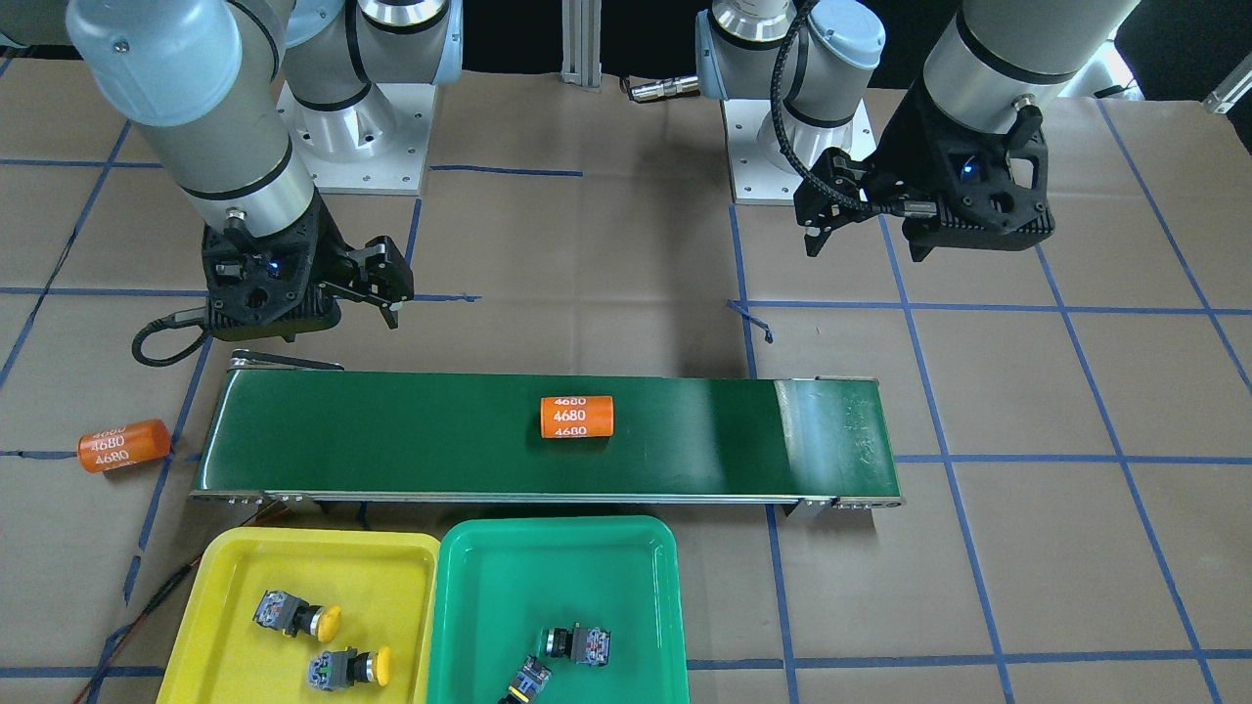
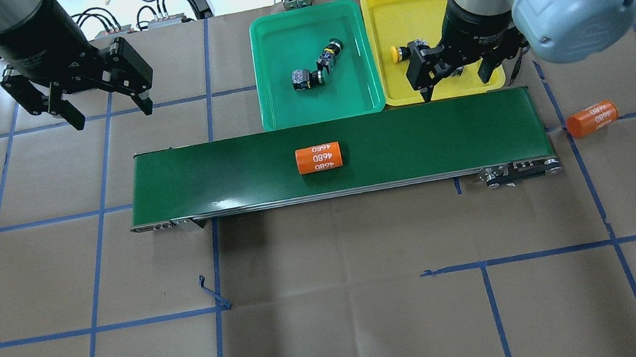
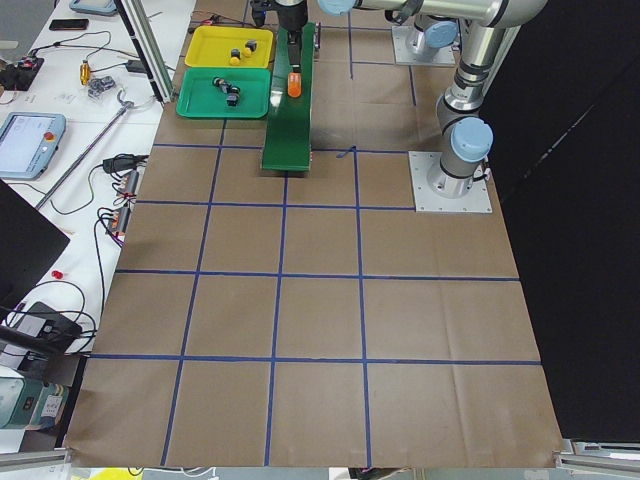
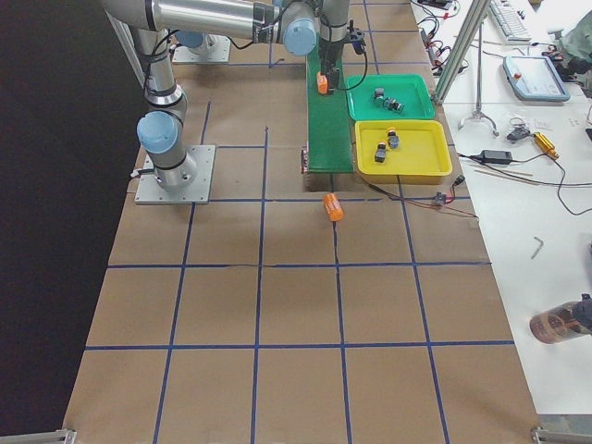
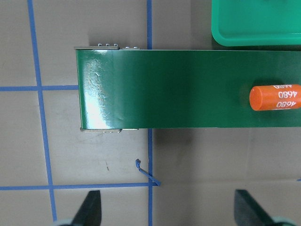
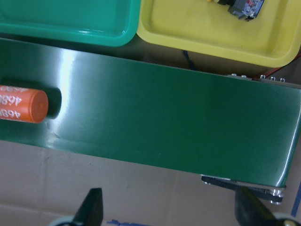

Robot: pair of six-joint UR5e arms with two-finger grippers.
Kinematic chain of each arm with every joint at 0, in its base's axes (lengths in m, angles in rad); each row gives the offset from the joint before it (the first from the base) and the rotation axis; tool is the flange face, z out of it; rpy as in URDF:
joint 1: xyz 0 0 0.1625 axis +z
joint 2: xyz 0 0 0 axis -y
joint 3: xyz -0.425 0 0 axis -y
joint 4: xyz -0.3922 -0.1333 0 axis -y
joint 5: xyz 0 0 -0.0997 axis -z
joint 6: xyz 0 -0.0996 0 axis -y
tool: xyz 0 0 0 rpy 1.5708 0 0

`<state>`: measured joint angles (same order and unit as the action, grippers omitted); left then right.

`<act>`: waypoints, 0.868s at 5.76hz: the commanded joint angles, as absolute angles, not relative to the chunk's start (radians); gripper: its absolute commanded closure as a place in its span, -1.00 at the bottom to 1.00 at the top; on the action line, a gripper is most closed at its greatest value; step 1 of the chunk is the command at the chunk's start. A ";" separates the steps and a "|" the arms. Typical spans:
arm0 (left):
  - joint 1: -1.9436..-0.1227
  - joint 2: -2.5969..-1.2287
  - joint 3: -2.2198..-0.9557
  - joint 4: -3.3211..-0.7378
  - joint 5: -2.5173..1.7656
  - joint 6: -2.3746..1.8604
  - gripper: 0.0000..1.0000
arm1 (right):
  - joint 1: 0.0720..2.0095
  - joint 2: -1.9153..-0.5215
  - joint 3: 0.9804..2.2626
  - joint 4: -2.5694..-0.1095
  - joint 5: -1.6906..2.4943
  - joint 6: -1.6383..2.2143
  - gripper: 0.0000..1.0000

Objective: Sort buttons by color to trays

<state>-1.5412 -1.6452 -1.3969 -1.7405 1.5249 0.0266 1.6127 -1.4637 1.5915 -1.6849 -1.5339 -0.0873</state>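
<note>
The yellow tray holds two yellow-capped buttons. The green tray beside it holds two buttons lying on their sides, their caps dark from here. In the overhead view the green tray's buttons show, and one yellow button; my right arm hides the other. My right gripper is open and empty above the belt's edge next to the yellow tray. My left gripper is open and empty, high above the belt's other end.
A long dark-green conveyor belt runs along the trays, with an orange "4680" cylinder lying on its middle. A second orange cylinder lies on the table off the belt's end near my right arm. Blue tape lines grid the brown table.
</note>
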 commanded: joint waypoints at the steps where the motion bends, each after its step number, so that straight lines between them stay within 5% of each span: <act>1: -1.539 -1.638 -1.396 -1.733 1.519 0.025 -0.97 | 1.602 -1.470 1.428 -1.480 -1.542 0.045 -1.00; 5: -1.537 -1.640 -1.394 -1.700 1.513 0.023 -0.97 | 1.552 -1.483 1.399 -1.272 -1.542 0.178 -1.00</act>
<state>-1.5380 -1.6398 -1.3946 -1.7056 1.5137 0.0230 1.5552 -1.4854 1.3910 -1.2832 -1.5528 0.1486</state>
